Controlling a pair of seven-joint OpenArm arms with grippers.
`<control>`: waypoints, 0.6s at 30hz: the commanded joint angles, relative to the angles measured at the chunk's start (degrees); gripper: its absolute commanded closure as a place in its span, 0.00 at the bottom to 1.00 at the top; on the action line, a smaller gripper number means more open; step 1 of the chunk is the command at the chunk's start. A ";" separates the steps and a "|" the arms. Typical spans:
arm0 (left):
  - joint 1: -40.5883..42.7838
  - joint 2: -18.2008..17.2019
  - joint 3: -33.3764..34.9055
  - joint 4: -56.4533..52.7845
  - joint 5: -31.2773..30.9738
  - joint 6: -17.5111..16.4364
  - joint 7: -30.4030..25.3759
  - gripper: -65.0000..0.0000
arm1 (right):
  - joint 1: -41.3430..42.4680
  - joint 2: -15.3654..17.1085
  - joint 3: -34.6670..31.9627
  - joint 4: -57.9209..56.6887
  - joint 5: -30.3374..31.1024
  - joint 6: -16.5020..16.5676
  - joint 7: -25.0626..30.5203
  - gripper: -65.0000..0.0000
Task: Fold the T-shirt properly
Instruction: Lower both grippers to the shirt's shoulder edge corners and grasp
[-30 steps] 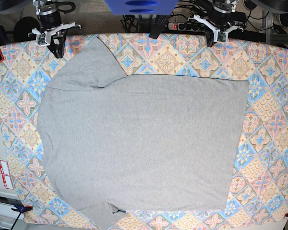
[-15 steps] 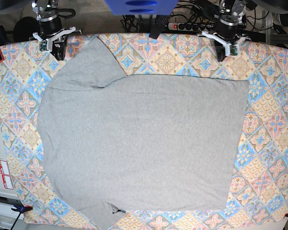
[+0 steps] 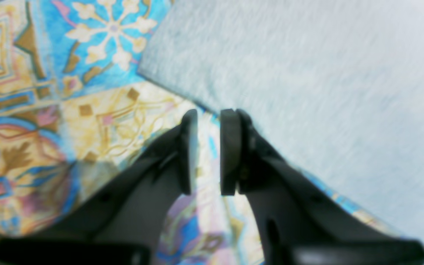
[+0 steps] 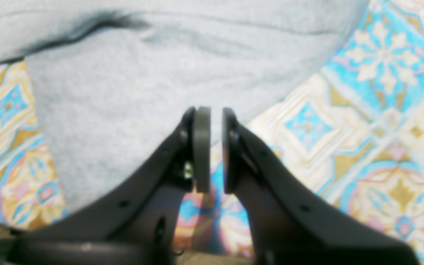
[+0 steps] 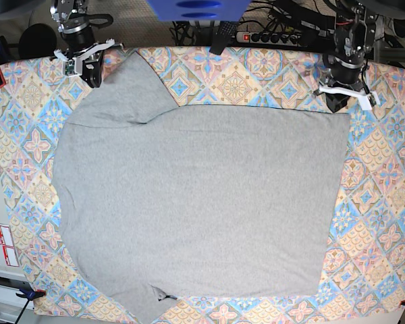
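Both jaws slightly apart (gripping nothing), poised just beside the T-shirt (image 5: pixel 202 202) edges

One T-shirt (image 5: pixel 196 202) lies on one tablecloth (image 5: pixel 385 202); two grippers, left gripper (image 5: pixel 337 102) and right gripper (image 5: pixel 91 73), flank its far edge.

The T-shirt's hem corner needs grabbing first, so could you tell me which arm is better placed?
Probably the left. The left gripper hangs right beside the T-shirt's hem corner, jaws slightly parted. The right gripper sits at the sleeve end, far from the hem.
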 commanded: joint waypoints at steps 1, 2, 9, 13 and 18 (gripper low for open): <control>-0.49 -0.73 -0.40 0.74 -0.99 -0.47 -0.85 0.81 | -0.68 0.38 0.30 0.85 0.68 0.19 1.41 0.92; -1.02 -0.73 -0.31 0.74 -2.05 -0.47 -0.85 0.81 | -0.68 0.38 0.30 0.85 0.68 0.19 1.41 0.92; -3.39 -0.11 -0.48 -0.41 -7.06 -0.30 4.42 0.59 | -0.77 0.38 0.30 2.35 0.68 0.19 1.33 0.92; -5.06 0.77 -2.59 -5.51 -10.23 -0.21 4.95 0.60 | -0.77 0.38 0.30 3.58 0.68 0.19 0.36 0.92; -6.91 0.86 -2.59 -8.41 -11.98 -0.21 4.95 0.60 | -0.68 0.38 0.30 5.07 0.68 0.19 -3.68 0.92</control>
